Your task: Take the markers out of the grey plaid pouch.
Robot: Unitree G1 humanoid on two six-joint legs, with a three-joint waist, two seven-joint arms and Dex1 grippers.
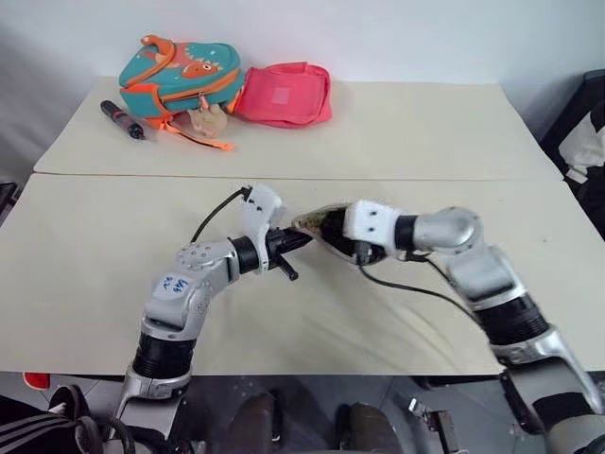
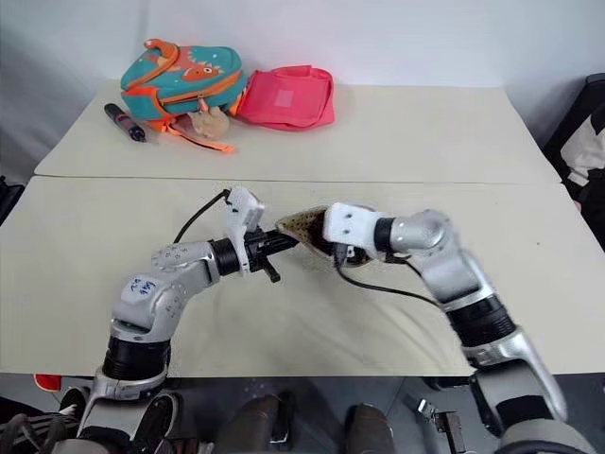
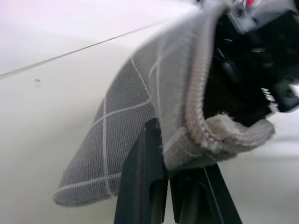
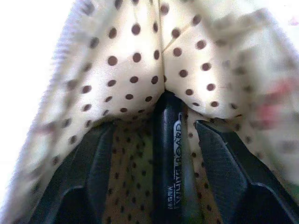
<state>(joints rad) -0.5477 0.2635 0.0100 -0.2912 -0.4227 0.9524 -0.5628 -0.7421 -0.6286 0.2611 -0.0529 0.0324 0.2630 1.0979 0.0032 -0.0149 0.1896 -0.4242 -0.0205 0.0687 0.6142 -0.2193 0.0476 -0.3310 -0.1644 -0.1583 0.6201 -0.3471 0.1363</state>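
The left gripper [image 3: 166,186] pinches the grey plaid pouch [image 3: 121,135] rim while the right gripper [image 4: 152,154], jaws parted inside, straddles a dark marker [image 4: 170,158], seemingly not yet clamped; opening wider comes next.

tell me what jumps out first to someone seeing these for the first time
Mid-table, the two arms meet over the grey plaid pouch: the left end effector pinches its edge while the right end effector reaches inside. There, a dark marker lies between its fingers against dotted lining. At the far left edge sit a teal backpack and a pink pouch.
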